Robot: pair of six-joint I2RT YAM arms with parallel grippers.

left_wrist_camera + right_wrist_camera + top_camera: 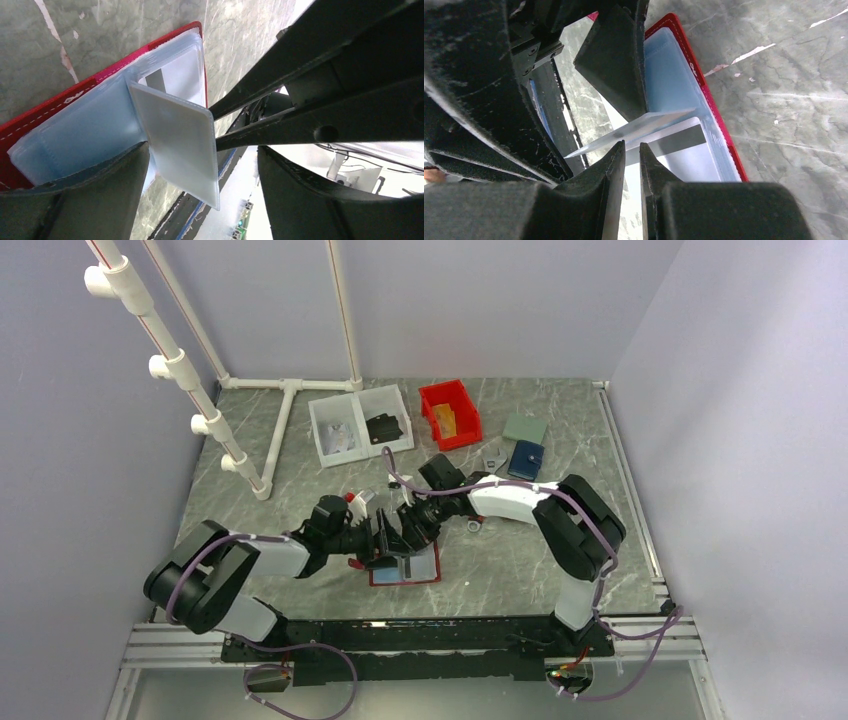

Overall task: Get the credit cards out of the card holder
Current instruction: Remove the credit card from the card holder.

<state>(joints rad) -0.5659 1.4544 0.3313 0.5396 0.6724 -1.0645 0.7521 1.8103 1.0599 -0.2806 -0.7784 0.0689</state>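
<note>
The red card holder lies open on the table. 1 pale card tilts up out of it. Above the holder, the left gripper gapes wide. The right gripper, jaws a slit apart, meets the card's edge; I cannot tell if it grips.

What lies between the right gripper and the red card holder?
A pale card, tilted up from the card holder, its free edge meeting the tips of the right gripper. The left wrist view shows it best.

Red card holder open on table
</note>
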